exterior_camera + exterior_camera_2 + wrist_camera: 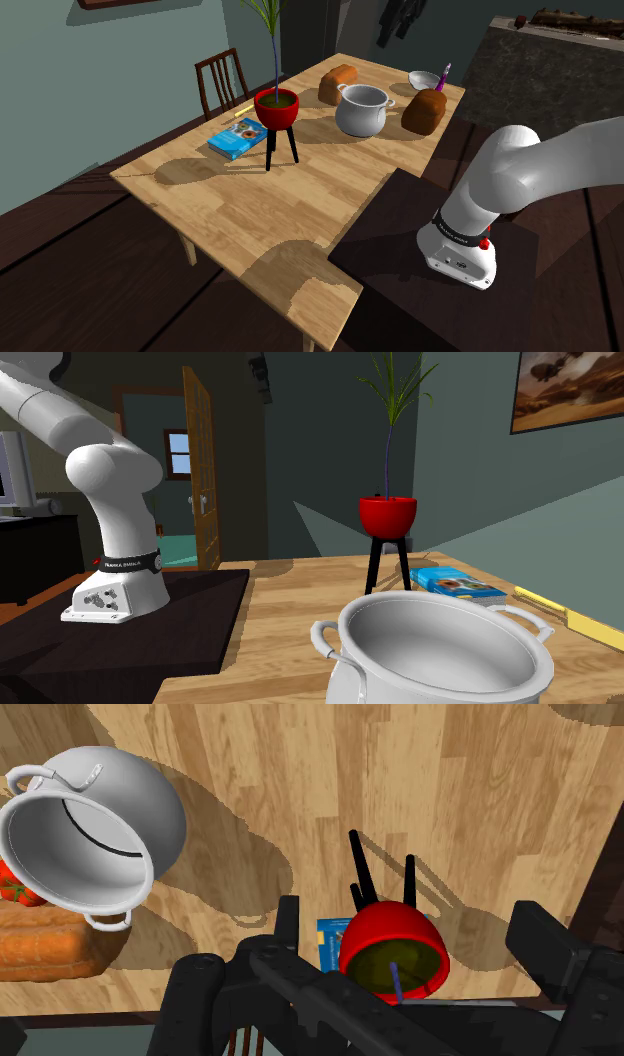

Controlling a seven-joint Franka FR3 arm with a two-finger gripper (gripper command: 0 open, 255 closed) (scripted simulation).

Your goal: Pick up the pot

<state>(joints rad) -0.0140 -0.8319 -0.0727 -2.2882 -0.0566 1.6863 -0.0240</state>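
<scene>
**Planter in the drop line, pot off to the side**

End effector (404, 912) is released: fingers stand apart w/ nothing clasped, high over the counter (250, 205). In the wrist view, what sits between the fingers is the red planter (392, 954) on its black legs, not the pot (90, 824). The pot is off to one side of that, upright, open, no lid, a loop handle on each side. In the shoulder view it stands toward the far end of the counter from the stand. It is just beside the planter on that view's right, w/ one bread loaf (338, 83) up-left of it and another loaf (425, 110) near its right.

My worries, as I judge them:

1. Going straight down from here lands me on the planter or its tall stem (274, 50). Thin legs, top-heavy, so a nudge prob tips it, poss onto the pot. I need to shift over the pot first, staying high.
2. The pot body looks too wide for the jaws to span, so it's rim or handle. A rim pinch on a thin smooth wall, off-centre, means the pot likely swings or slips on lift.
3. The loaves crowd the pot. The outer finger could clip one & shove the pot before I close.
4. Far end of the counter = arm stretched, so less margin to correct.
</scene>
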